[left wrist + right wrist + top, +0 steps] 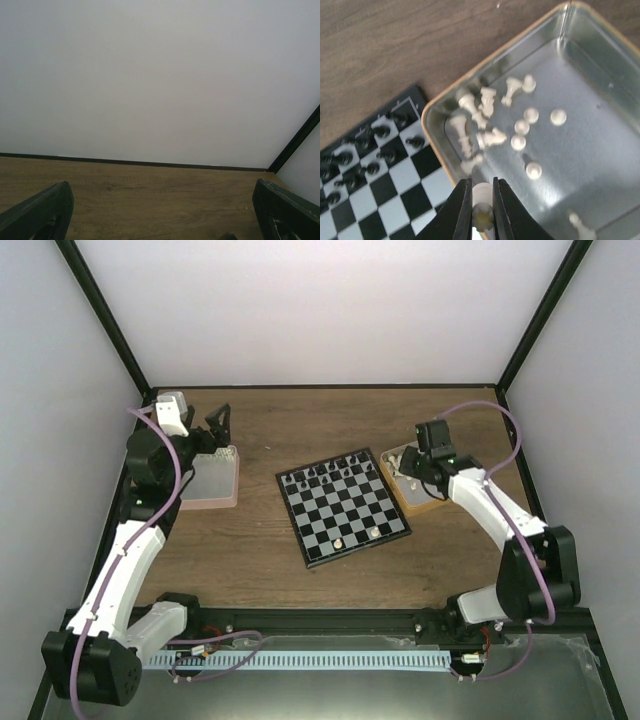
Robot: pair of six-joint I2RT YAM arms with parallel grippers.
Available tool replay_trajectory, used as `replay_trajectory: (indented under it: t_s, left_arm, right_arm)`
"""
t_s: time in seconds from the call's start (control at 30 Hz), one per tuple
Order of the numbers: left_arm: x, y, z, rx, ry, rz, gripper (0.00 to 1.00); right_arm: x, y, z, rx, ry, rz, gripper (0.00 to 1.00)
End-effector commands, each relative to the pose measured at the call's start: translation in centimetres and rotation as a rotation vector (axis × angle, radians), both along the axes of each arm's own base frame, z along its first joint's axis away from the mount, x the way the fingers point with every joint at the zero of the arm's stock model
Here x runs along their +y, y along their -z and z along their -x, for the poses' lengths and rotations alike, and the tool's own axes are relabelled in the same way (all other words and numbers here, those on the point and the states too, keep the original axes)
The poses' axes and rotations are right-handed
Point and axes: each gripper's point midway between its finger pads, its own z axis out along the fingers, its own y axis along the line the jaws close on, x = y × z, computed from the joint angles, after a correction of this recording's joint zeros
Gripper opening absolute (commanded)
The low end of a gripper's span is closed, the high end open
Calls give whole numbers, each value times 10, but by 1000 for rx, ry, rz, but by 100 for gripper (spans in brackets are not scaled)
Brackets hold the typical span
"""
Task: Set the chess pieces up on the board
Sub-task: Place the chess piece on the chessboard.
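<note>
The board (343, 505) lies mid-table with black chessmen along its far rows and two cream pieces (340, 542) near its front edge. My right gripper (482, 210) is shut on a cream-white chess piece (482, 197), held above the rim of the orange-tan tray (432, 107). Several more cream pieces (520, 127) lie loose on the tray's metal floor. In the top view the right gripper (421, 478) hangs over that tray (415, 504). My left gripper (218, 432) stands open over the pink tray (211, 480), its fingers (40, 212) wide apart with nothing between them.
The board's corner (415, 95) with black pieces (382, 132) lies just left of the orange-tan tray. Black frame posts (105, 325) rise at the table's back corners. White walls close the cell on three sides. A cable duct (320, 655) runs along the near edge.
</note>
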Motion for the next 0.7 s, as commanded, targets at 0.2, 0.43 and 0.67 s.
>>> replay_trajectory:
  t_s: [0.2, 0.43, 0.67]
  left_arm:
    - [1, -39, 26, -118, 19, 19, 100]
    - [-4, -46, 35, -143, 54, 60, 100]
    - [-12, -49, 40, -154, 111, 99, 100]
  right_arm:
    - [36, 25, 105, 173, -61, -18, 8]
    - [35, 50, 139, 215, -29, 27, 6]
    - [25, 58, 135, 186, 28, 67, 5]
